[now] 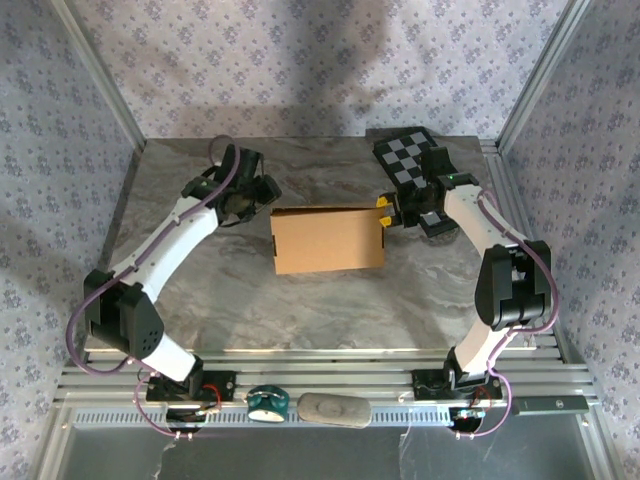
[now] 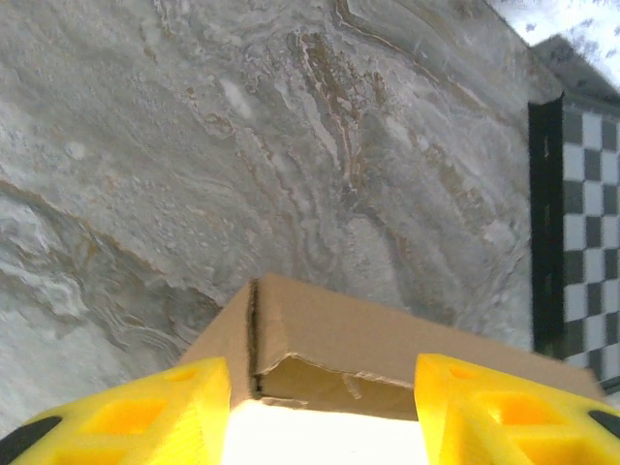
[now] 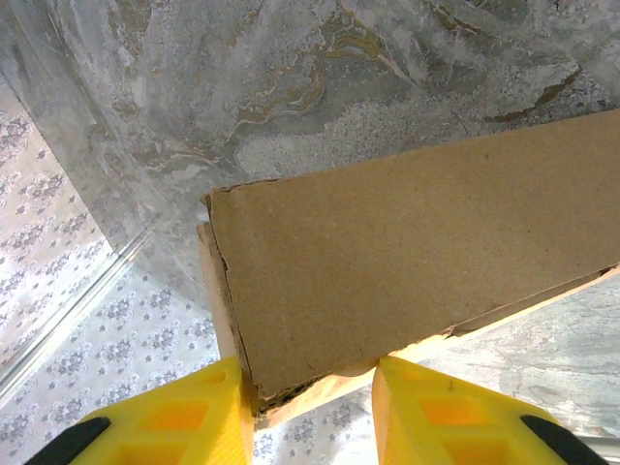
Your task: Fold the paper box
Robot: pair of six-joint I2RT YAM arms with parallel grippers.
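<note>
Shallow, brown corrugated paper box (image 1: pixel 328 239) lies on the marbled counter (image 1: pixel 300 310). Right hand (image 3: pixel 310 368) seemingly pinches its ragged right edge; left hand (image 2: pixel 322 373) spreads wide at the opposite end.

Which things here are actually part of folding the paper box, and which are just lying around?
Part of the job:
paper box
left gripper, at the box's left end
right gripper, at its right end

Lying about:
checkerboard panel, far right
teal object on the front rail
grey oval object beside it
</note>
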